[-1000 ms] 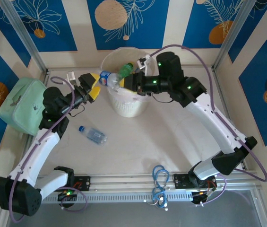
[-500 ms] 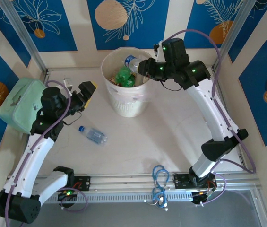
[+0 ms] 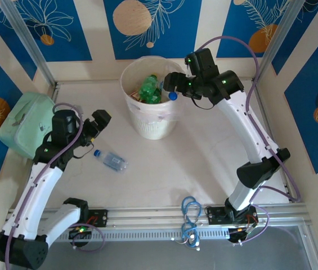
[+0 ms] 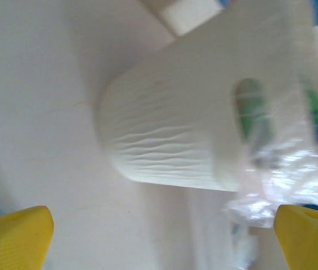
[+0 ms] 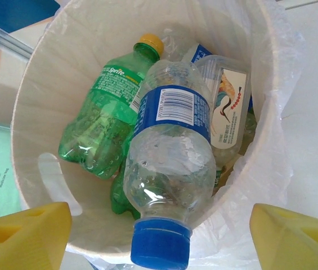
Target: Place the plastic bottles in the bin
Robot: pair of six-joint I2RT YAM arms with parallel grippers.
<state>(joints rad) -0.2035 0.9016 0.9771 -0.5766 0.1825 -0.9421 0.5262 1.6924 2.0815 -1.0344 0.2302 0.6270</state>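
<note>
"Sprite" stands on the label of the green bottle; a barcode, digits unreadable, on the clear bottle

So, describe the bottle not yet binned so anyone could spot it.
Start at the cream bin at the back of the table. Forward and left of it, a bottle lies flat. Clear with a blue cap, it is the one bottle on the bare tabletop.

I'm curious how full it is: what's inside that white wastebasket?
Inside the wastebasket: a green Sprite bottle, a clear blue-capped bottle lying on top, and another clear bottle with a printed label. Whatever lies beneath them, and the bottom, is covered.
</note>
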